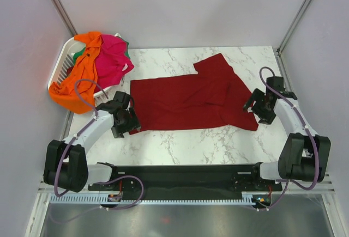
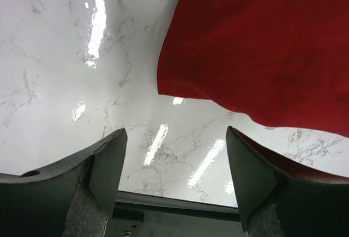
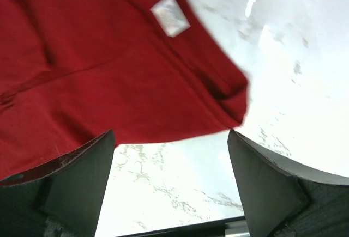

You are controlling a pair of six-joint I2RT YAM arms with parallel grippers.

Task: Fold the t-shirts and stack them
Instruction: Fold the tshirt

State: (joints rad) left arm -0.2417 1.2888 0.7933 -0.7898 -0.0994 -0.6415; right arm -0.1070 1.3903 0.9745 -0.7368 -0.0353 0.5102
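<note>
A dark red t-shirt (image 1: 191,99) lies spread flat across the middle of the marble table. My left gripper (image 1: 126,121) is open and empty, just above the table at the shirt's near left corner (image 2: 180,87). My right gripper (image 1: 257,109) is open and empty at the shirt's right end, where the white neck label (image 3: 170,15) shows. Orange (image 1: 82,79), hot pink (image 1: 112,57) and green (image 1: 80,55) shirts are heaped in and over the basket at the back left.
The white slatted laundry basket (image 1: 61,65) stands at the back left corner by the left wall. Bare marble table (image 1: 185,144) runs between the shirt and the black base rail (image 1: 180,174) at the near edge.
</note>
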